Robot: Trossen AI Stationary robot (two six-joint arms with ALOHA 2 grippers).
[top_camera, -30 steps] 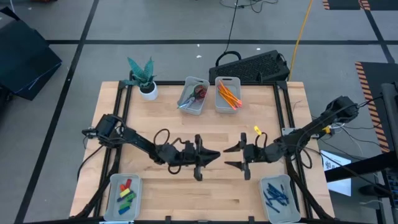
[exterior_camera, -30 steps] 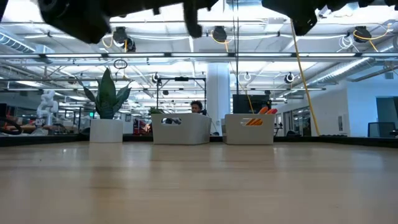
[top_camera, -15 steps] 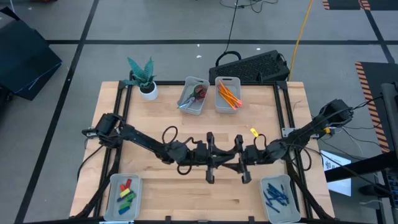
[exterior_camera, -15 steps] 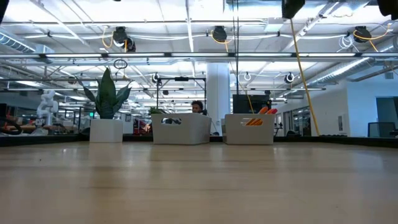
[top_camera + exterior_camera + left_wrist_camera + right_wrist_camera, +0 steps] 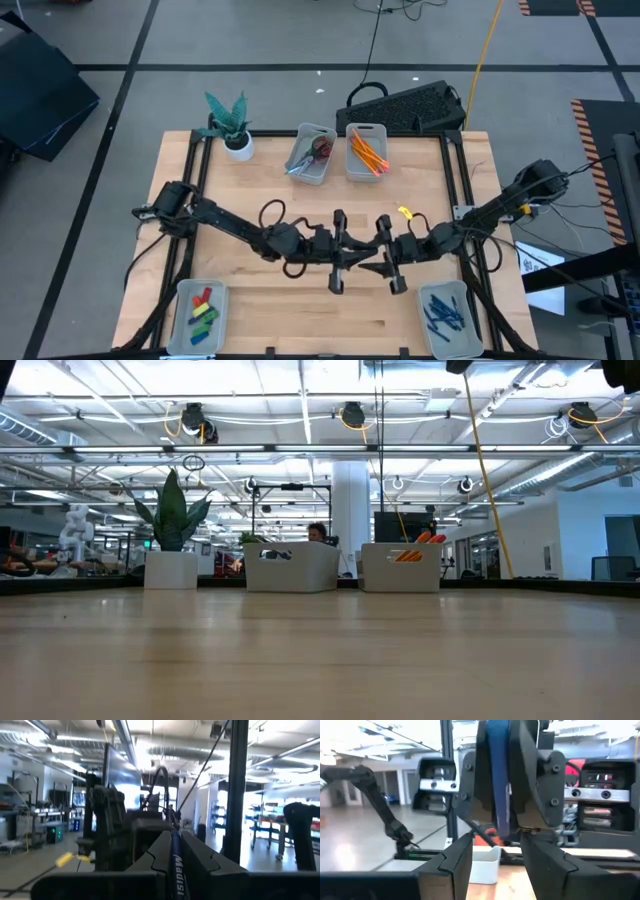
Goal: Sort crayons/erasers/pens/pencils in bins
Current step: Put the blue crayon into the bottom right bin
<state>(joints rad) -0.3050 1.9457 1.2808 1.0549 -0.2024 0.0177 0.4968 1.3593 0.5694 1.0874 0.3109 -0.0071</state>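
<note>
Above mid-table the left gripper (image 5: 350,263) pinches a slim, stiff, light pen (image 5: 175,870) toward the right gripper (image 5: 385,262), fingers spread, best taken mid-barrel.

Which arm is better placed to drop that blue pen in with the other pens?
Right. The pen bin sits on its side of the table, and the right claw is open, facing the pen that the left claw grips mid-table.
</note>
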